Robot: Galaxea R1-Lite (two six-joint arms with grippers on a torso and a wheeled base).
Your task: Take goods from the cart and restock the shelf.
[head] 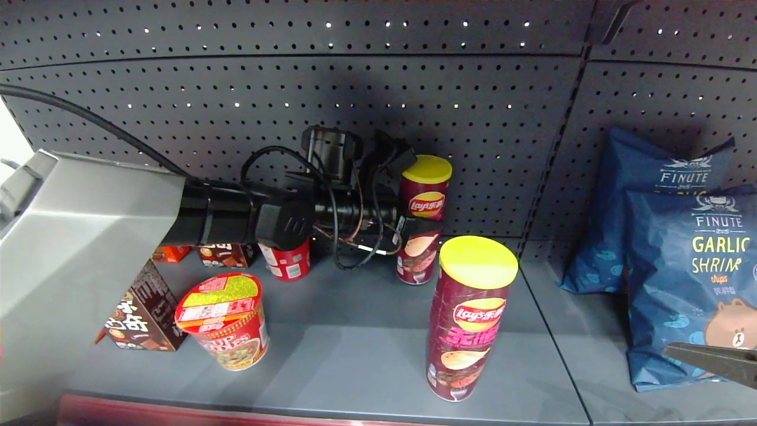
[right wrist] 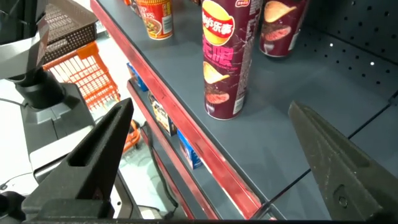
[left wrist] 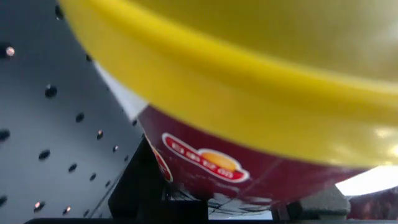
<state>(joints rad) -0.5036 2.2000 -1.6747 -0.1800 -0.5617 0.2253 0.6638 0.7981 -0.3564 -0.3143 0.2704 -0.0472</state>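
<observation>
A maroon chips can (head: 424,195) with a yellow lid stands upright at the back of the grey shelf (head: 355,343), close to the pegboard. My left gripper (head: 414,227) is shut around its middle. In the left wrist view the yellow lid (left wrist: 261,81) and the can's maroon side (left wrist: 211,165) sit right between my dark fingers (left wrist: 146,190). A second chips can (head: 470,319) stands alone nearer the front edge, also seen as the near can (right wrist: 224,56). My right gripper (right wrist: 210,107) hangs open and empty in front of the shelf at the right, one finger (head: 709,360) low in the head view.
A red cup of noodles (head: 225,319) and a brown box (head: 142,313) stand front left, with more cups and boxes behind. Blue snack bags (head: 692,260) lean on the right bay. An orange cart basket (right wrist: 93,74) sits below the shelf's red front edge (right wrist: 205,155).
</observation>
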